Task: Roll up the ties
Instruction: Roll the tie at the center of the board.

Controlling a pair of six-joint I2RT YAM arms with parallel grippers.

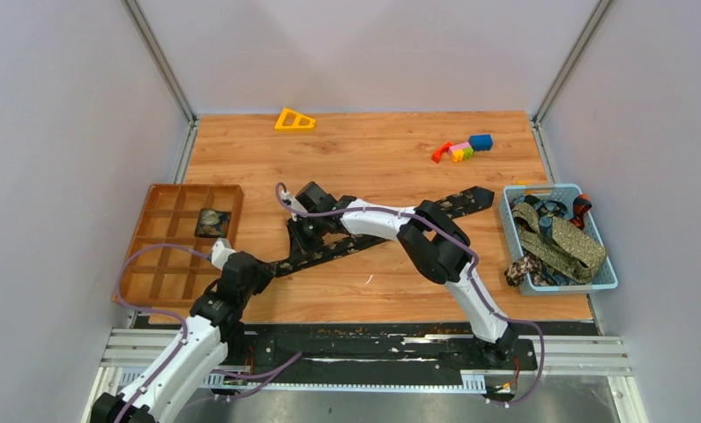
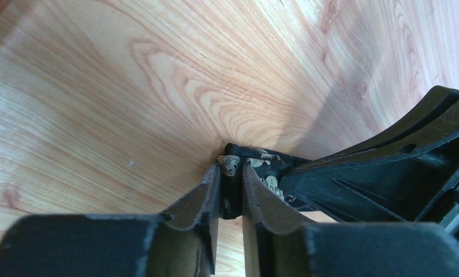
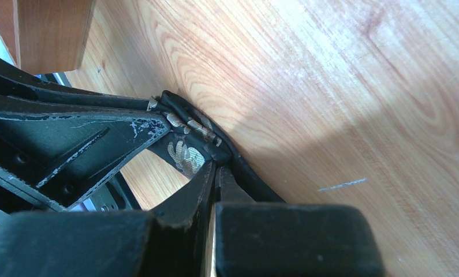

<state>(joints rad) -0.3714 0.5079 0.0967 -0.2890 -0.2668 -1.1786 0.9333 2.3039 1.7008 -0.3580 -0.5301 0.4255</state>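
"Left wrist view first: grip?"
"Left claw (image 2: 231,180) closing on the near end of the black tie (image 1: 466,201), low against the counter (image 1: 373,150)."
"And the right wrist view?"
"Right claw (image 3: 215,172) pinched shut on that same end, just beside. Probably doubled up to fold the tip and start a tight coil."
"Rest of it?"
"Lies flat, slants toward the basket (image 1: 508,220); likely kept straight for even rolling."
"Counts?"
"Two claws, one tie stretched out, one rolled tie (image 1: 212,222) in a tray (image 1: 152,189) compartment, several more ties (image 1: 563,242) heaped in the basket, number unclear."
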